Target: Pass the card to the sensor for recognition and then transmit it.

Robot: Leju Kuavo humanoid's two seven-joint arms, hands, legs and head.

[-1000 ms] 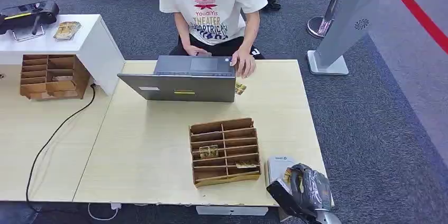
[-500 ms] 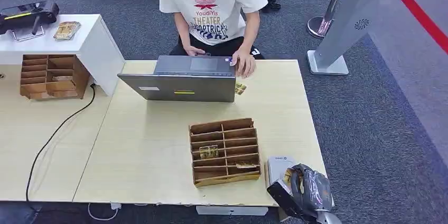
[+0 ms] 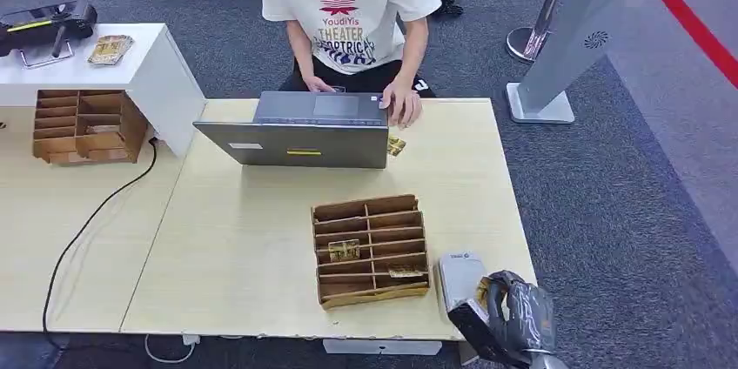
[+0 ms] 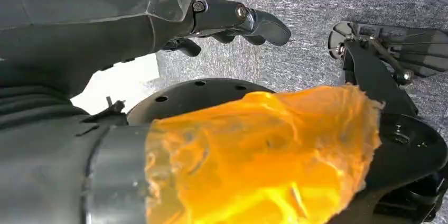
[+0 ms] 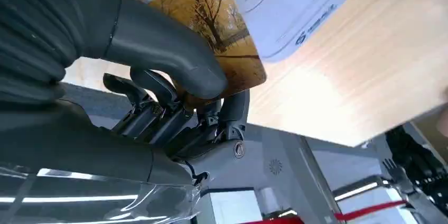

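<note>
Head view, right hand (image 3: pixel 513 317): at the near right corner of the tabletop (image 3: pixel 235 238), closed on the card (image 3: pixel 481 289), beside the white sensor (image 3: pixel 459 275).
Head view, card: gold edge poking from the hand toward the sensor, probably for the reading step.
Head view, wooden organizer (image 3: pixel 371 249): just left of the sensor, with 2 more cards in its slots.
Head view, person (image 3: pixel 352 12): seated across the tabletop behind a laptop (image 3: pixel 300 130), likely the one to receive the card.
Right wrist view, card (image 5: pixel 222 28): pinched flat between thumb (image 5: pixel 158 49) and fingers (image 5: pixel 158 92), overlapping the sensor (image 5: pixel 285 7); contact or small gap, cannot tell.
Left wrist view, left hand (image 4: pixel 232 20): hanging over grey carpet, fingers open, holding nothing, out of the job.
</note>
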